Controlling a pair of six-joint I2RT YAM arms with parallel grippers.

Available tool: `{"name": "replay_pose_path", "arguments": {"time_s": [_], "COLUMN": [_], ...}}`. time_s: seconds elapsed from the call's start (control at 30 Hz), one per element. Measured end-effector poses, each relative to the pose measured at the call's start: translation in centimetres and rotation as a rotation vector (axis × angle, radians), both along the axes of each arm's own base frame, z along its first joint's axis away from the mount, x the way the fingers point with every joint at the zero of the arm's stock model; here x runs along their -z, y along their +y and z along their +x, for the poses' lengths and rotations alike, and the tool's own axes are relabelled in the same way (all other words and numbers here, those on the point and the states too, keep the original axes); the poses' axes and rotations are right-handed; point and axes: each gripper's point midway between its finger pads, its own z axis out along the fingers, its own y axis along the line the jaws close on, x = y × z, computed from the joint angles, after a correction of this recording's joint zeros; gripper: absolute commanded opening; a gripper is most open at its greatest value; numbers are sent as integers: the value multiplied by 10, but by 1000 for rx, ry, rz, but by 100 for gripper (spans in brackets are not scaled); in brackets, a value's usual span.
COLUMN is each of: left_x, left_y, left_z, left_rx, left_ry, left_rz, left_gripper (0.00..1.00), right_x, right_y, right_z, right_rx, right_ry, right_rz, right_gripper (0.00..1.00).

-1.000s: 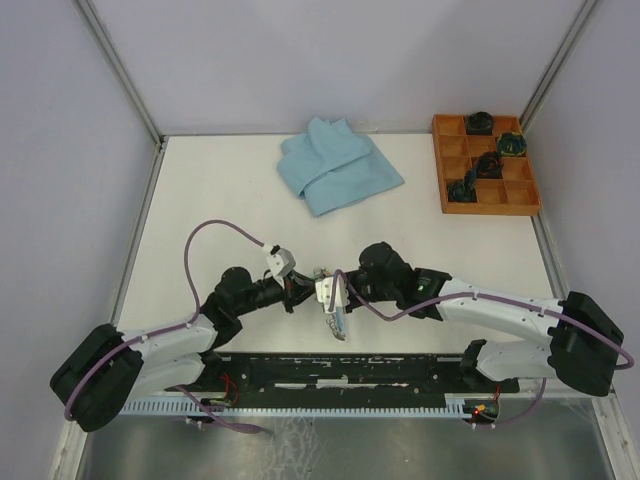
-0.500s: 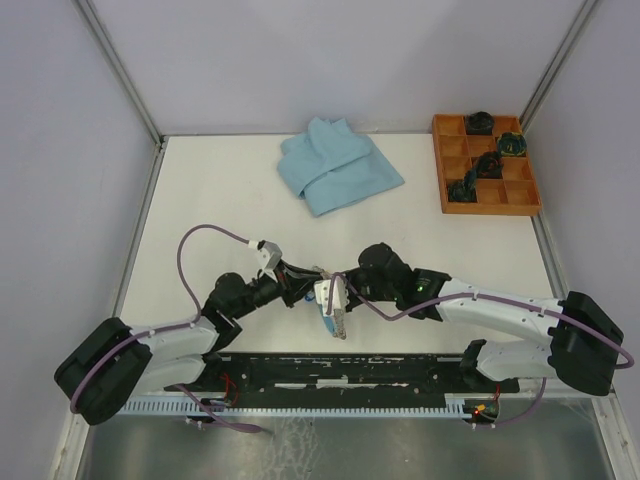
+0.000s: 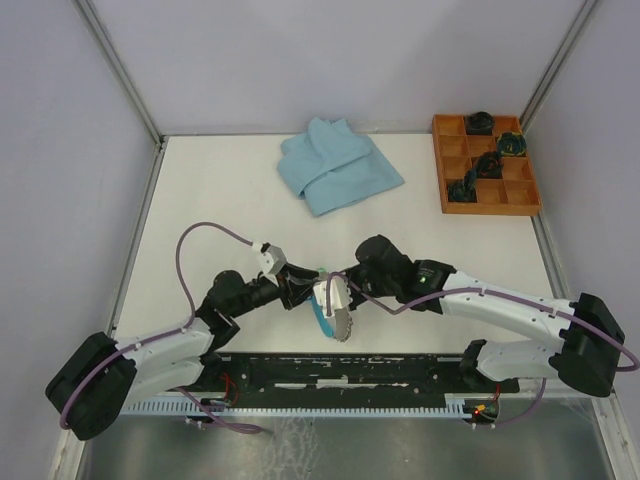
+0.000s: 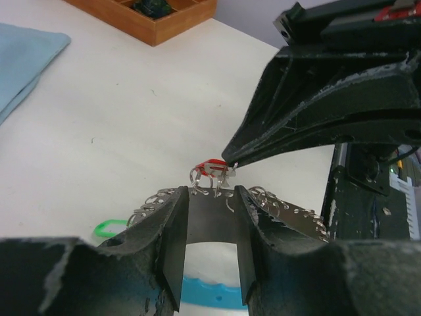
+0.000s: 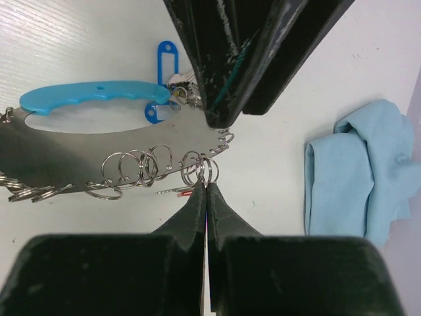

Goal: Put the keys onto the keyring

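Observation:
The keyring (image 3: 338,312) is a grey metal plate edged with small rings (image 5: 135,168) and carrying a light-blue segment (image 5: 92,95). It sits between the two arms near the table's front. My left gripper (image 4: 212,194) is open, its fingers (image 5: 230,52) parted astride the plate's edge without clamping it. My right gripper (image 5: 207,183) is shut at the ringed edge, pinching a red-tagged key (image 4: 212,166) whose blade (image 5: 172,191) pokes out beside the tip. A blue-tagged key (image 5: 167,58) lies by the blue segment. A green tag (image 4: 108,228) hangs from the keyring.
A folded light-blue cloth (image 3: 338,165) lies at the back centre. At the back right stands a wooden compartment tray (image 3: 522,200) with dark items in it. Grey walls close in the table on three sides. A black rail (image 3: 340,370) runs along the front edge.
My left gripper has gone from shut to open. The keyring has tipped, showing more of its blue segment. The right gripper stays shut at the ringed edge.

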Motion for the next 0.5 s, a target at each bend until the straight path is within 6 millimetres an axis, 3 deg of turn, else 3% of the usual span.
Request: {"name": "replay_pose_path", "arguments": {"time_s": [0.33,0.5], "left_x": [11,20], "left_y": [-22,-27], "left_z": [-13,-14], "left_rx": [194,251], "left_ry": [-40,-105], "left_rz": [91,143], "left_gripper": [42,38], "right_x": [-5,-5], "right_y": [-2,-2], "right_z": [-5,-6], "right_rx": [-43,-52], "right_ry": [-2,3], "right_rz": [-23,-24], "right_gripper": [1,1]}}
